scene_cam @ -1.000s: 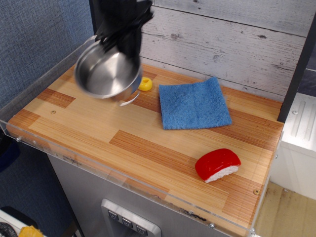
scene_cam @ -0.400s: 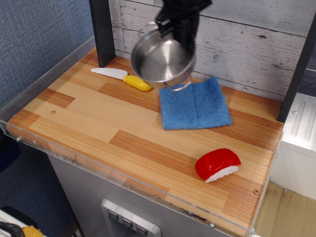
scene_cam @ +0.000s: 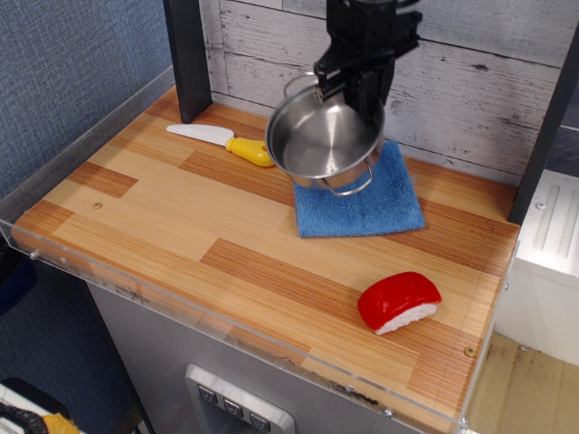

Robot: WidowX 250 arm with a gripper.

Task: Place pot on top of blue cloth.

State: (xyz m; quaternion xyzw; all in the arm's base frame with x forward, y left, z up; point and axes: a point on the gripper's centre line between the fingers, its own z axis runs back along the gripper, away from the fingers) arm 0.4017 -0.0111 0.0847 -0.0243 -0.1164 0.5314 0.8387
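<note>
In the single view, which looks down on the table (scene_cam: 163, 226) from the front, the black gripper (scene_cam: 348, 83) hangs down from the top edge in front of the grey plank wall (scene_cam: 470, 81) and is clamped on the far rim of the pot (scene_cam: 324, 138). The pot is held clear of the table, tilted so that its shiny open inside faces the camera. One thin wire loop handle sticks out at its near lower edge, the other shows at the far rim beside the gripper. The pot overlaps the upper left part of the blue cloth (scene_cam: 375, 201) as seen from here; whether any part of it touches the cloth cannot be told. The cloth lies flat on the striped wood towards the rear right, its near and right portions uncovered. Left of the pot a toy knife (scene_cam: 222, 143) with a white blade and yellow handle lies on the table, its handle end just beside the pot's rim in the picture. Well apart, near the front right corner, lies a red and white sushi-shaped toy (scene_cam: 398, 302). A dark upright post (scene_cam: 187, 54) stands at the rear left
</note>
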